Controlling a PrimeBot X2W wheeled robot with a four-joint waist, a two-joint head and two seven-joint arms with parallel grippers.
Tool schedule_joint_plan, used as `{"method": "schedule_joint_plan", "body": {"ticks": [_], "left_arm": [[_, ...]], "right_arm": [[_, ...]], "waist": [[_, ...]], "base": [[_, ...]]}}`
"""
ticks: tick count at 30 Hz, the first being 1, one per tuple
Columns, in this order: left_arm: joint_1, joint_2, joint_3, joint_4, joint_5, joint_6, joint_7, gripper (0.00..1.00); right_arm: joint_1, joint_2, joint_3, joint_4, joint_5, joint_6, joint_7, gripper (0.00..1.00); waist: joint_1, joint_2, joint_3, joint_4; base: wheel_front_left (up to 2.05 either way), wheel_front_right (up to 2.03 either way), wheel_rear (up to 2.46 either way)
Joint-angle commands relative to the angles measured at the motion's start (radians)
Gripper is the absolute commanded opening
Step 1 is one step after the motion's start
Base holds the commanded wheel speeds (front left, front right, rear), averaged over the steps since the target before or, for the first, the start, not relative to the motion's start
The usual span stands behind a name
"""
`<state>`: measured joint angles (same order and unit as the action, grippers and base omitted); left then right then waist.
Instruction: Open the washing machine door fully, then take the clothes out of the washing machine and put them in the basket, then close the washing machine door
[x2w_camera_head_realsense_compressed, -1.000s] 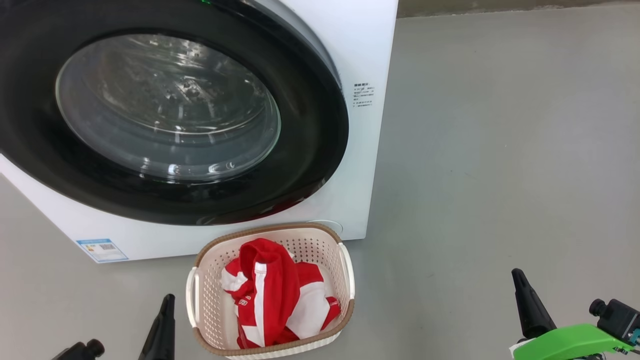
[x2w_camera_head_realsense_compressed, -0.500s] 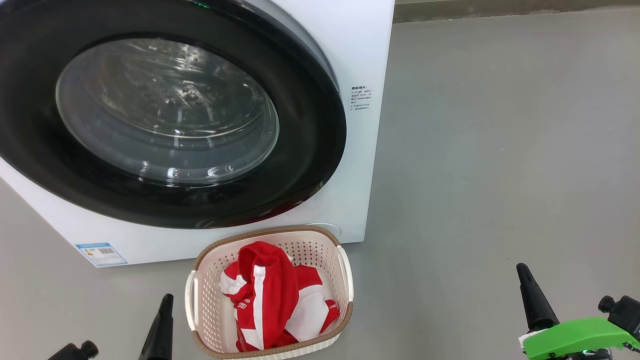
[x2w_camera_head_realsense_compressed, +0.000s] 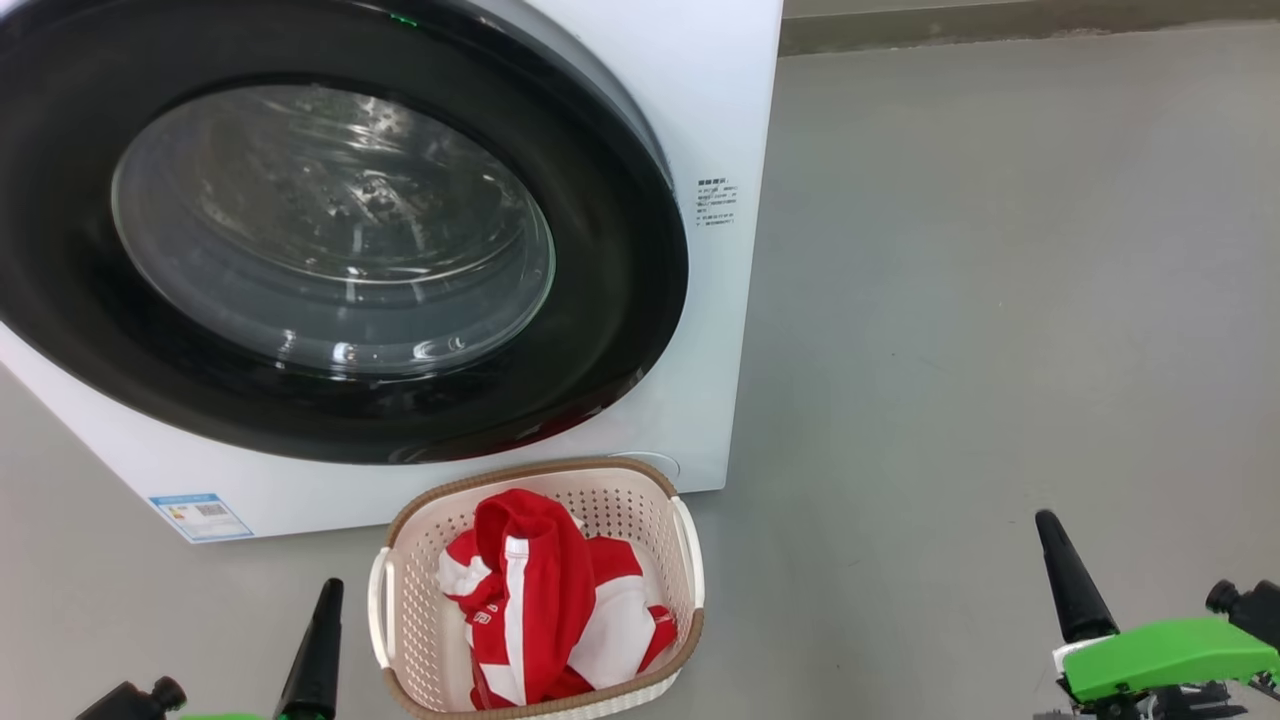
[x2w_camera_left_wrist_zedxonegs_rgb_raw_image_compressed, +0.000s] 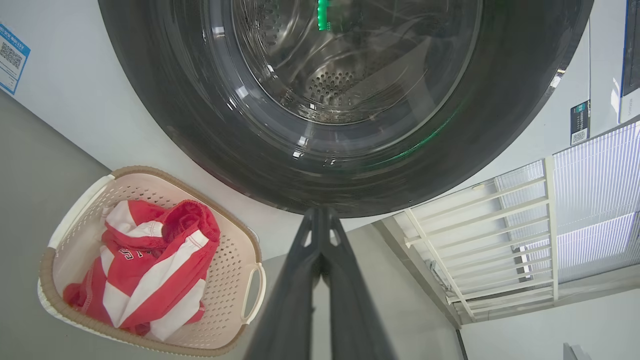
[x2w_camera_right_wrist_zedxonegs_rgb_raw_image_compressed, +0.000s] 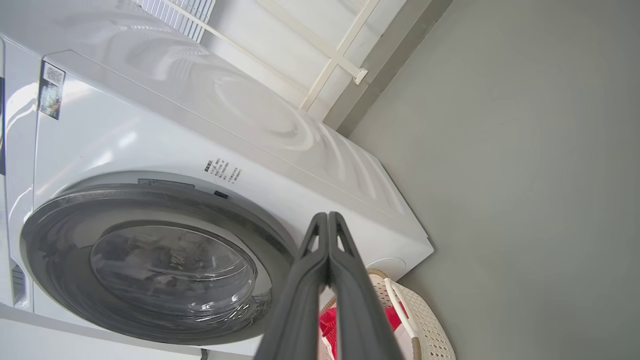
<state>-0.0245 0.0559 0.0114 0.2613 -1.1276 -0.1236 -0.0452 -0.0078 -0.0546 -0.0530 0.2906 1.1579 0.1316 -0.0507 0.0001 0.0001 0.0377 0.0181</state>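
Lying in the small cream plastic basket with a brown woven-look rim (x2w_camera_head_realsense_compressed: 625, 510), the bright red clothes with white stripes (x2w_camera_head_realsense_compressed: 540, 600) are already out of the big white washing machine (x2w_camera_head_realsense_compressed: 715, 100). The large round door with glossy black rim and clear glass window (x2w_camera_head_realsense_compressed: 330, 230) sits flush against the machine front. Through its glass the left wrist view gives bare perforated steel and no red fabric.

Since one second ago almost nothing has changed among the things. The whole head view has slid a little, so machine and basket appear slightly lower; this is the camera moving, not the things. The door was shut then and is shut now. I judge that all three steps are done.

The left hand (x2w_camera_head_realsense_compressed: 332, 592) is fully closed and holds nothing; its fingers (x2w_camera_left_wrist_zedxonegs_rgb_raw_image_compressed: 295, 300) press together. The right hand (x2w_camera_head_realsense_compressed: 1048, 525) is also closed and empty, its fingers (x2w_camera_right_wrist_zedxonegs_rgb_raw_image_compressed: 350, 310) touching.

The basket stands on the grey floor (x2w_camera_head_realsense_compressed: 950, 300), its far rim just beside the machine's lower right corner and below the door's lower edge. The left hand is near the basket's left handle, so a sideways move to the right could knock it. On the right the floor is open up to the far wall, and the right hand is well apart from everything.
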Motion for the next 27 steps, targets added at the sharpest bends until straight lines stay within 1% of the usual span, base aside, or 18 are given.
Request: {"method": "schedule_joint_plan", "body": {"ticks": [1, 27], "left_arm": [[-0.04, 0.018, 0.029, -0.022, -0.023, -0.004, 0.006, 0.0], [-0.063, 0.014, 0.057, -0.019, -0.292, -0.006, 0.081, 0.0]], "right_arm": [[-0.043, -0.014, 0.006, -0.029, 0.027, -0.001, 0.006, 0.0], [-0.074, -0.015, -0.017, -0.039, 0.278, -0.001, 0.083, 0.0]], "waist": [[-0.0001, -0.0001, -0.001, 0.0], [-0.0001, -0.0001, -0.02, -0.01]], "base": [[0.0, 0.0, 0.0], [0.0, 0.0, 0.0]]}}
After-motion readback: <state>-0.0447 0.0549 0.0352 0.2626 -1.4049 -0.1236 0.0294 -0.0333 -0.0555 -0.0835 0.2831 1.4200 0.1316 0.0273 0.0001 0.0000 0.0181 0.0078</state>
